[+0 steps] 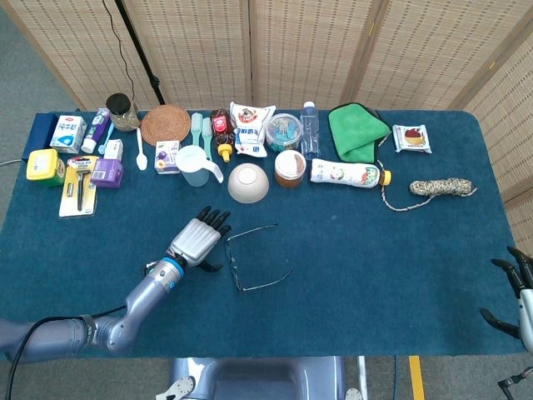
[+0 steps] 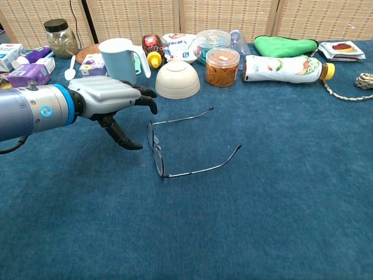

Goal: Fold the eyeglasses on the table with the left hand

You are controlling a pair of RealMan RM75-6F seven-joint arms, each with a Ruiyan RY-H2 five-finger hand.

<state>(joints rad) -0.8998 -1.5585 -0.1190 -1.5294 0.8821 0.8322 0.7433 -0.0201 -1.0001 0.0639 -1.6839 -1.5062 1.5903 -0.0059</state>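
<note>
The thin dark-framed eyeglasses [image 1: 250, 254] [image 2: 175, 146] lie on the blue table with both arms unfolded, lenses toward the left. My left hand [image 1: 198, 242] [image 2: 111, 102] hovers just left of the lenses, fingers spread and holding nothing; its fingertips reach close to the frame without touching it. My right hand [image 1: 518, 292] shows only at the head view's lower right edge, fingers apart, far from the glasses and holding nothing.
A beige bowl [image 2: 178, 79], a light blue pitcher [image 2: 119, 61] and an orange-filled jar [image 2: 221, 66] stand just behind the glasses. Bottles, snack packs, a green cloth [image 1: 356, 129] and a rope coil [image 1: 439, 188] line the back. Small boxes [image 1: 50, 162] sit far left.
</note>
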